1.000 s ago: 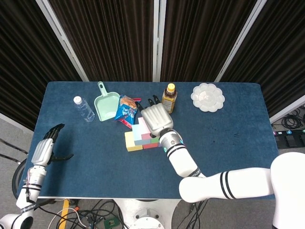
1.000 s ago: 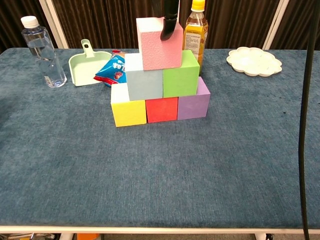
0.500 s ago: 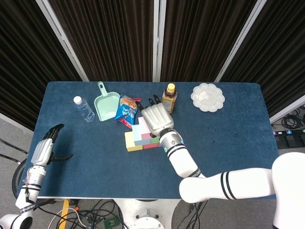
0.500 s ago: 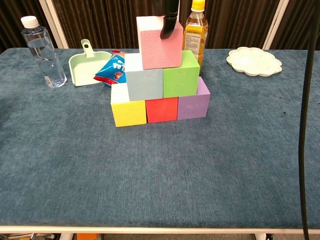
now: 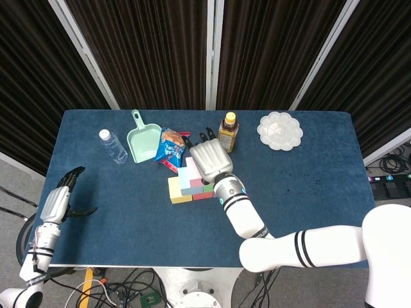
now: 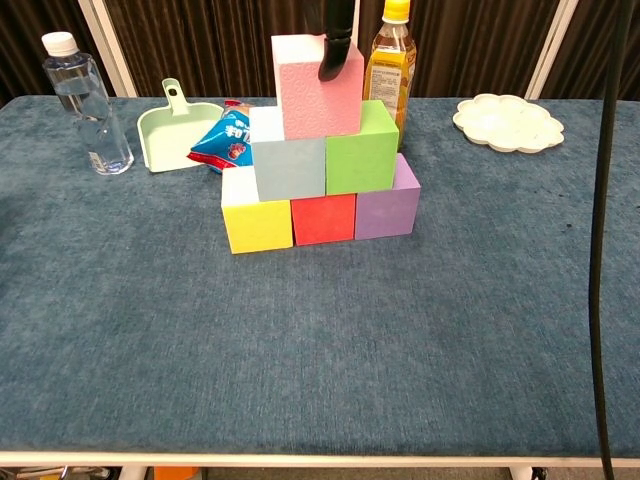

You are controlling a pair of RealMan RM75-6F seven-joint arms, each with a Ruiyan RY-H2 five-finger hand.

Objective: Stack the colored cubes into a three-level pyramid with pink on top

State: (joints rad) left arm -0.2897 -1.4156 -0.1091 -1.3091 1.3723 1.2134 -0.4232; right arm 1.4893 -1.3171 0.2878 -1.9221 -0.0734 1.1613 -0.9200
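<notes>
My right hand (image 5: 209,160) sits over the top of the stack, fingers draped down around the pink cube (image 6: 318,88); in the chest view one dark fingertip (image 6: 333,62) lies against its front face. I take it I have hold of the cube, though I can't see the far side of the grip. The pink cube rests on the second level, straddling the seam between the pale blue cube (image 6: 288,168) and the green cube (image 6: 362,147). Below them stand the yellow cube (image 6: 258,224), the red cube (image 6: 324,218) and the purple cube (image 6: 385,209), side by side on the blue table (image 6: 320,340).

The cubes look like foam: light, slightly grainy, a little soft at the faces. That means an easy grip on opposite side faces, but the stack will shift at any nudge. When I let go, I should spread the fingers straight outward and lift clear without dragging.

My left hand (image 5: 63,199) hangs near the table's left edge, holding nothing, fingers loosely apart.

Behind the stack stand an orange-capped bottle (image 6: 391,62), a snack bag (image 6: 226,140) and a green dustpan (image 6: 176,132).
</notes>
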